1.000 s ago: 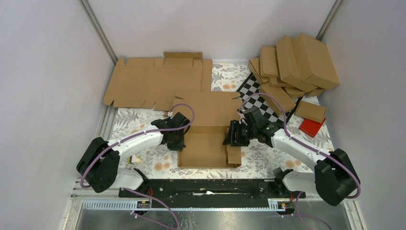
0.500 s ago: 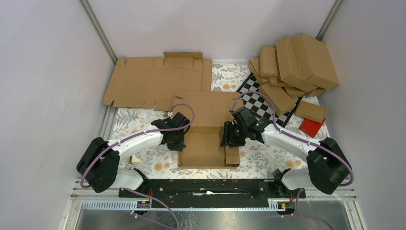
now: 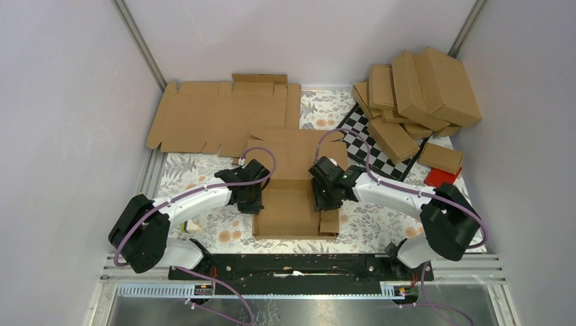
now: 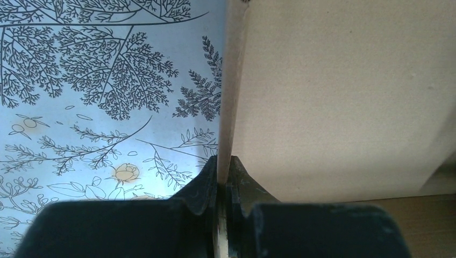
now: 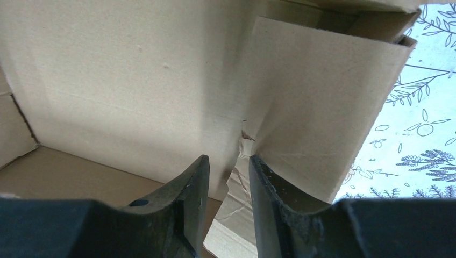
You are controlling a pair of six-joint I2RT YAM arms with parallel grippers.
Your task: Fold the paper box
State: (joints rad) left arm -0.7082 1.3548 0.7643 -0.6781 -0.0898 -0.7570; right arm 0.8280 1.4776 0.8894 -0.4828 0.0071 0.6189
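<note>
**Here, both hands at the side walls of the half-folded carton**

The brown corrugated-cardboard paper box sits at the middle of the table, a surface covered in a pale floral print. It lies toward the near edge, between the two arms. Its broad far panel lies flat, reaching toward the far side.

The left hand is at the box's left wall. In the left wrist view the left hand is pinched tight on the thin upright edge of that wall, with plain cardboard to the right and printed table to the left.

The right hand is at the box's right wall. In its own view the right hand is parted by a narrow gap, its fingers either side of a crumpled, slightly torn crease where a side flap meets the wall. Whether they press the cardboard I cannot tell.

A large flat brown die-cut cardboard sheet lies at the far left. A pile of folded brown cartons sits at the far right, resting on a black-and-white checkered board. A small red block lies just near of the pile.
</note>
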